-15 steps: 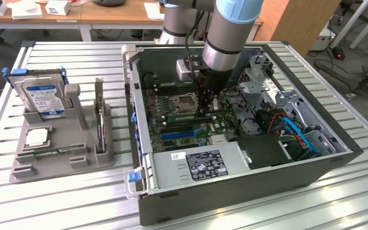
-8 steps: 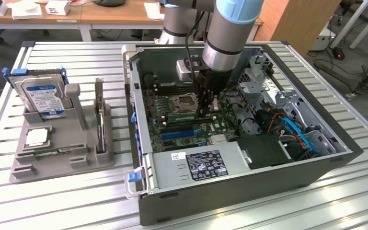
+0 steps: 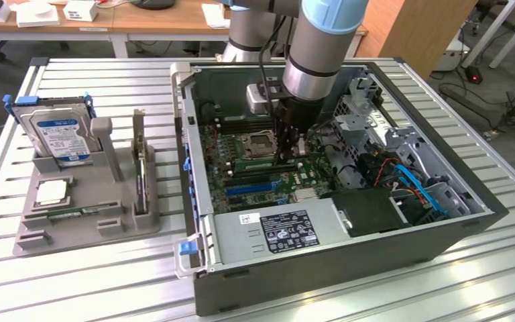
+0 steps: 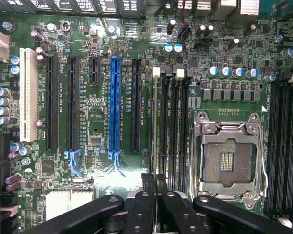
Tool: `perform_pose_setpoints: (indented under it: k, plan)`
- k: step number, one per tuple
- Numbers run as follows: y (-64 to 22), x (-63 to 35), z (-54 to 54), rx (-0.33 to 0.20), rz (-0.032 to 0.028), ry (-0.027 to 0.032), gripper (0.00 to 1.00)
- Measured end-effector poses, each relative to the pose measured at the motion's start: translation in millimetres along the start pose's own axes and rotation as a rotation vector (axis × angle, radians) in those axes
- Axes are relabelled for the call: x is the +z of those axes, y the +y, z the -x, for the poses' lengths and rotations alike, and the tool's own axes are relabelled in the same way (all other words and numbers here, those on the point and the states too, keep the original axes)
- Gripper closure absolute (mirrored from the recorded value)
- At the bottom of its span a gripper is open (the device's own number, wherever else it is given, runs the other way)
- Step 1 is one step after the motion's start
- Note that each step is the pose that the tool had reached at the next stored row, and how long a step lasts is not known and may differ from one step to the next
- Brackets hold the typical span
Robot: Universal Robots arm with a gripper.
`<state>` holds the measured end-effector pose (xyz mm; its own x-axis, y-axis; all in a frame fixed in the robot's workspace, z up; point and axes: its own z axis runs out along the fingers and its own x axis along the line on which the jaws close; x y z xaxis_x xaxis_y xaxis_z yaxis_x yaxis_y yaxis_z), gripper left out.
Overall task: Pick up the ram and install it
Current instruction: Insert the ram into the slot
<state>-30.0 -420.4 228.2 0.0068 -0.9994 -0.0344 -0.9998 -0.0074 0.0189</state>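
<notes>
My gripper [image 3: 291, 155] reaches down into the open computer case [image 3: 472, 221], low over the motherboard [image 3: 267, 184] beside the CPU socket [image 3: 259, 142]. In the wrist view its black fingertips [image 4: 147, 179] are pressed together on the ram [image 4: 155, 122]. The ram shows edge-on as a thin pale strip. It runs along the memory slot nearest the long black expansion slots, with the white latch [image 4: 156, 72] at its far end. The neighbouring memory slots [image 4: 175, 122] are bare. I cannot tell how deep the ram sits in its slot.
The empty CPU socket [image 4: 227, 156] lies just beside the memory slots. A blue expansion slot [image 4: 115, 105] and black ones lie on the other side. At the exterior view's left, a grey tray [image 3: 88, 228] holds a hard drive [image 3: 61, 137] and an upright card [image 3: 139, 161].
</notes>
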Motion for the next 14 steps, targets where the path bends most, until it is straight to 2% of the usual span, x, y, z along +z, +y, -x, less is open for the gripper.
perform_pose_setpoints:
  k: [3,14]
  plan:
    - [0.1,0.1,0.0,0.0,-0.0023,-0.0001,0.89]
    - [1.2,0.1,0.0,0.0,-0.0039,0.0,0.89]
